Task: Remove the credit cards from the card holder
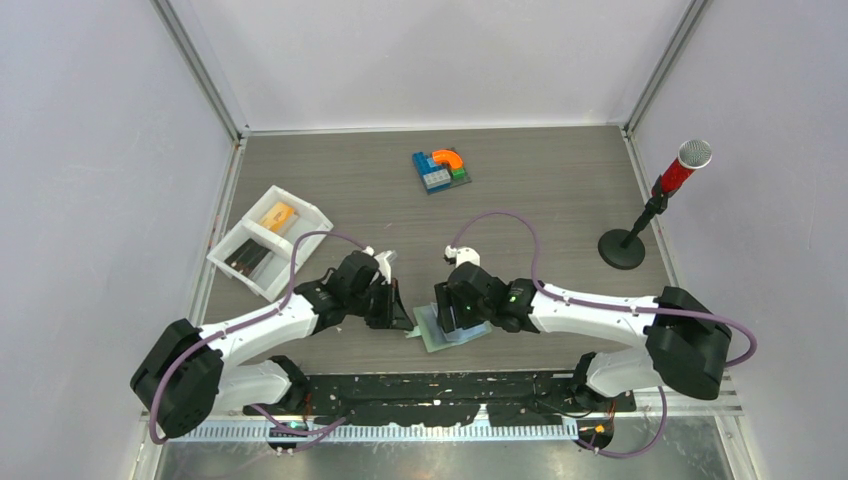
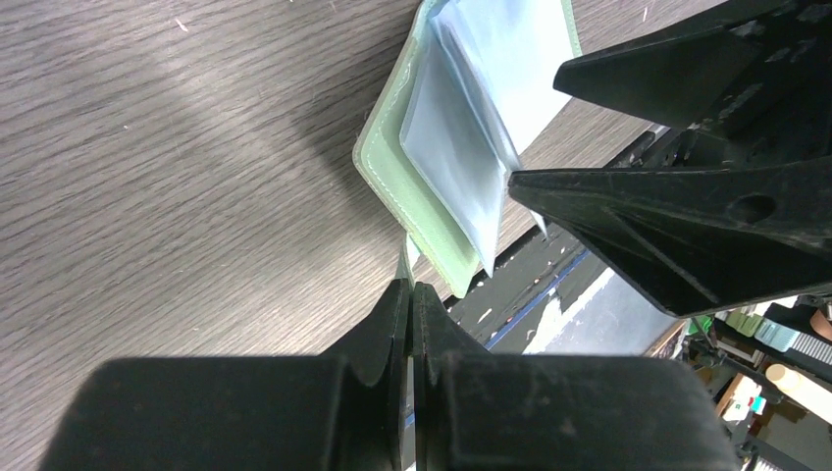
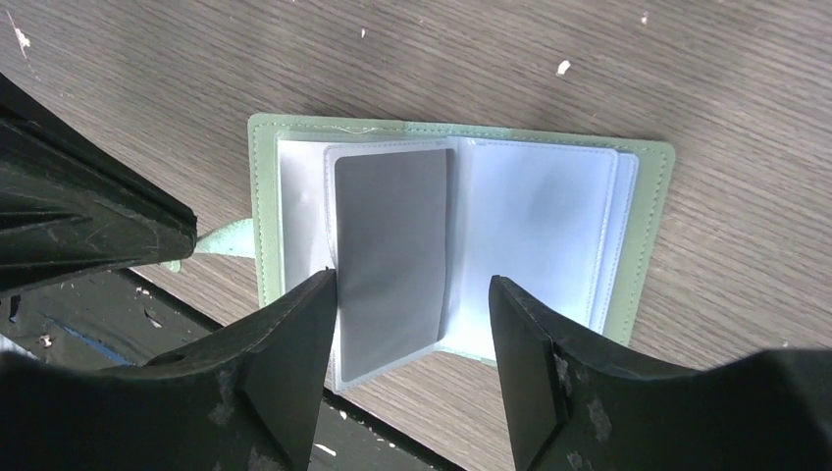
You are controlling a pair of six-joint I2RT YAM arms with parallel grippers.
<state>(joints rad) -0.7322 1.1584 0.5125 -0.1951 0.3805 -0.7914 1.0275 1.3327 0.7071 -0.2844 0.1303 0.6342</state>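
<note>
Top external view places the open card holder [image 1: 436,340] flat on the tabletop [image 1: 560,200] near its front edge, between the two arms, with the left pincer [image 1: 402,318] at its left side and the right pincer [image 1: 452,322] over it. Only this view takes in the white two-compartment tray [image 1: 304,204] well to the left. It holds an orange credit card [image 1: 278,216] in the far compartment and a dark credit card [image 1: 246,258] in the near one. It also shows the toy block cluster [image 1: 441,170] and a red microphone [image 1: 682,168] on its stand.

Left wrist view shows the left pincer [image 2: 412,306] pressed together, with the thin green closure tab [image 2: 404,263] running in between its fingers.

Right wrist view looks straight down on the card holder [image 3: 652,235], its sleeve pages [image 3: 535,245] spread. The right pincer [image 3: 412,343] stands apart, one finger on either side of a raised sleeve with a grey rectangle [image 3: 390,255] inside. Whether that rectangle is a card cannot be told.
</note>
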